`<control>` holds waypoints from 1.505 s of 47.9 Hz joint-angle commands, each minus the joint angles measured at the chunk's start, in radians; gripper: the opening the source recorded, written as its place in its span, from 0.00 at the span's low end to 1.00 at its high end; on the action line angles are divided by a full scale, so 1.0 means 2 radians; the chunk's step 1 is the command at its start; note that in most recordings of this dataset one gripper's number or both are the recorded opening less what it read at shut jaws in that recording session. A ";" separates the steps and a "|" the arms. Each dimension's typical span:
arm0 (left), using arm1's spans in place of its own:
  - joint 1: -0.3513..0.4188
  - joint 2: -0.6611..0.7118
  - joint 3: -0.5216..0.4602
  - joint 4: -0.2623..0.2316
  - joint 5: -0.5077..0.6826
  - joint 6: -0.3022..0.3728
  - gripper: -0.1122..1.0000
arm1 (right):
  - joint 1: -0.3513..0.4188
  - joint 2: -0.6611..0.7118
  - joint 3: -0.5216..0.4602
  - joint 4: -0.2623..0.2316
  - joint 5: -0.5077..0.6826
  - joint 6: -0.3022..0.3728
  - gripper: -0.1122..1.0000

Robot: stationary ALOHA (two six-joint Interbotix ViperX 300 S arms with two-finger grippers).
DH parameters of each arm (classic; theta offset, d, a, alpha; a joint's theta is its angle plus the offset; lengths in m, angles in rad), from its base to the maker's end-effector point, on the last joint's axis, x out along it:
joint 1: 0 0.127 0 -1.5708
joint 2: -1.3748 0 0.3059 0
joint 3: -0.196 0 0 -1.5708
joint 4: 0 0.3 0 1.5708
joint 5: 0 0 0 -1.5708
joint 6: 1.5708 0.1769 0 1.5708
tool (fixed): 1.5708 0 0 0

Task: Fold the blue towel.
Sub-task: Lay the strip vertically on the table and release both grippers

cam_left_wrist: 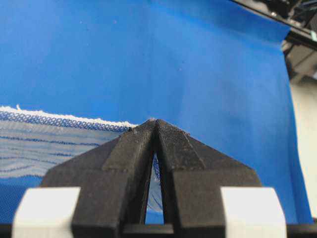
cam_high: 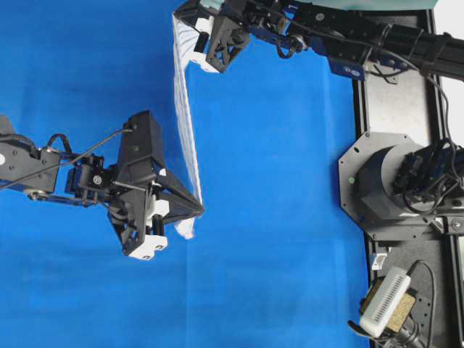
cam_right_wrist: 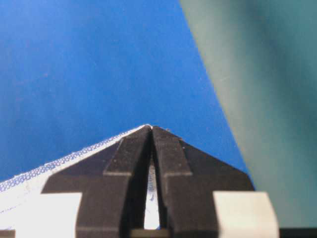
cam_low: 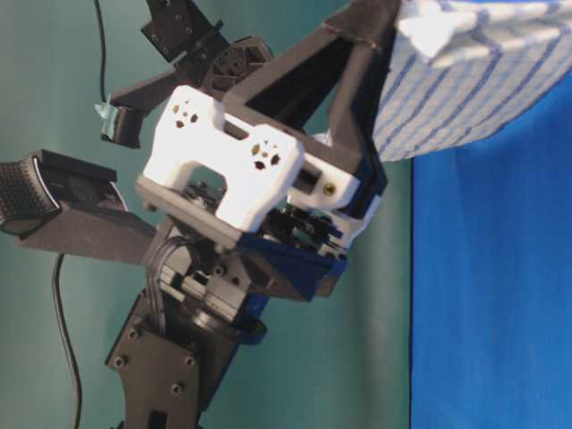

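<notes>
Holding the blue-striped towel [cam_high: 185, 123] stretched in the air above the blue table [cam_high: 275, 217], left pincer [cam_high: 201, 210] clamped on its near corner, right pincer [cam_high: 183, 22] clamped on its far corner.

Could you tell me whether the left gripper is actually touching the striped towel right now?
Touching. In the left wrist view, the left gripper has its jaws closed on the white hem of the blue-striped towel, with cloth showing between them.
</notes>
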 commanded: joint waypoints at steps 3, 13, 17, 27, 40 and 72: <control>-0.006 -0.016 0.005 0.001 -0.012 -0.005 0.11 | -0.010 0.015 -0.029 -0.001 -0.003 -0.001 0.22; -0.011 -0.035 0.051 -0.006 -0.043 -0.022 0.11 | -0.010 0.057 -0.065 -0.002 -0.002 -0.002 0.22; -0.012 -0.044 0.074 -0.008 -0.055 -0.040 0.11 | -0.008 0.071 -0.079 -0.002 -0.002 -0.002 0.22; -0.012 -0.070 0.130 -0.007 -0.072 -0.071 0.11 | -0.002 0.104 -0.109 -0.002 -0.002 -0.002 0.22; -0.012 -0.074 0.158 -0.008 -0.071 -0.081 0.11 | 0.005 0.134 -0.127 -0.002 -0.004 -0.001 0.22; 0.011 -0.061 0.169 -0.021 -0.031 -0.097 0.22 | 0.008 0.163 -0.130 -0.002 -0.023 -0.001 0.57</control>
